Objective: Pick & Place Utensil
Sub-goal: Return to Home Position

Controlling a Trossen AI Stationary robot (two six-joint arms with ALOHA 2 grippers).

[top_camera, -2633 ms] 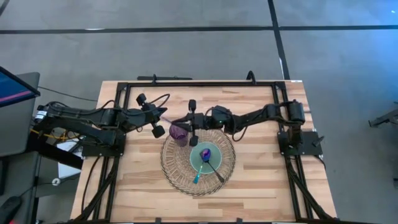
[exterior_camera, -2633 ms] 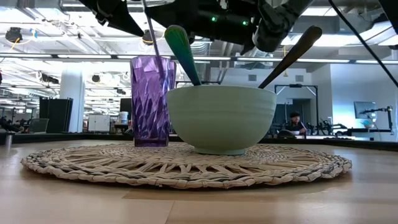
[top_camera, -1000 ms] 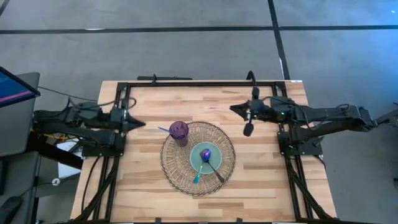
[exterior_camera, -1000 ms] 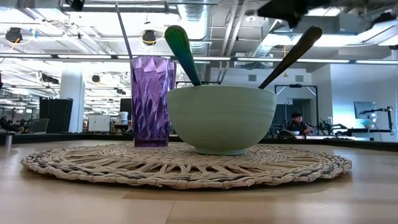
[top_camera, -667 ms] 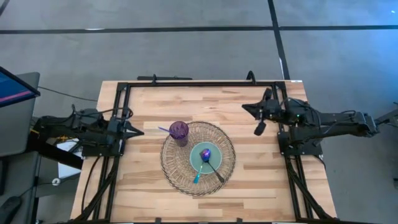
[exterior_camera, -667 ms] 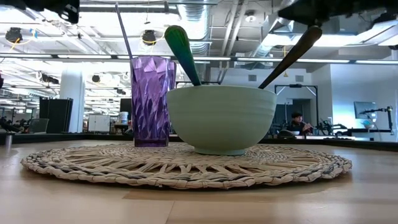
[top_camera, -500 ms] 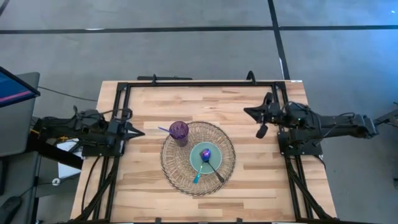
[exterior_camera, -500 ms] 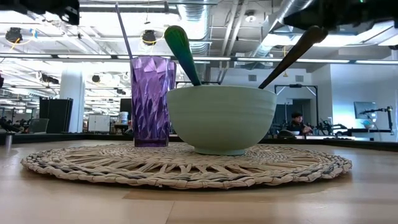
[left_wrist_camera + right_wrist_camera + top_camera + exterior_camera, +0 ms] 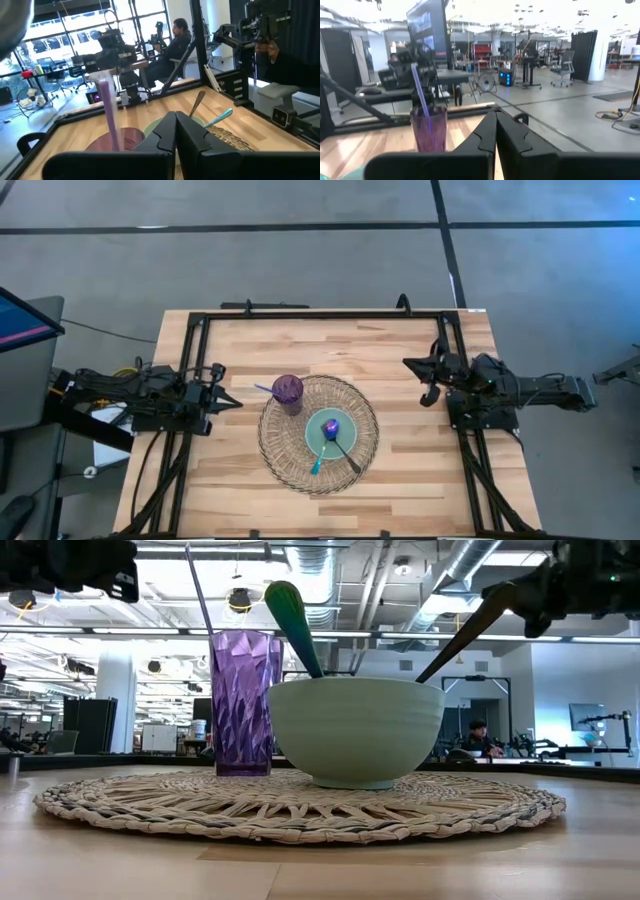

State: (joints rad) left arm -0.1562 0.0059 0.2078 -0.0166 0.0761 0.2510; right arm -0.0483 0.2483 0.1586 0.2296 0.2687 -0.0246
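A purple faceted cup (image 9: 288, 390) with a straw (image 9: 200, 590) stands on a round woven placemat (image 9: 285, 455). Beside it on the mat sits a mint bowl (image 9: 355, 730). A teal spoon (image 9: 292, 620) and a dark spoon (image 9: 465, 630) lean on the bowl's rim, handles sticking up. My left gripper (image 9: 228, 402) is shut near the table's left edge, well clear of the mat. My right gripper (image 9: 408, 363) is shut near the right edge. Both wrist views look past shut fingers toward the cup (image 9: 429, 129) (image 9: 117, 140).
A black frame (image 9: 320, 313) runs along the table's far edge and both sides. Bare wood (image 9: 400, 470) surrounds the placemat. A person sits in the room beyond the table (image 9: 175, 42).
My right arm has drawn back toward the table's right edge. My left gripper has shifted slightly toward the near edge at the left side. The cup, bowl and both spoons have stayed where they were.
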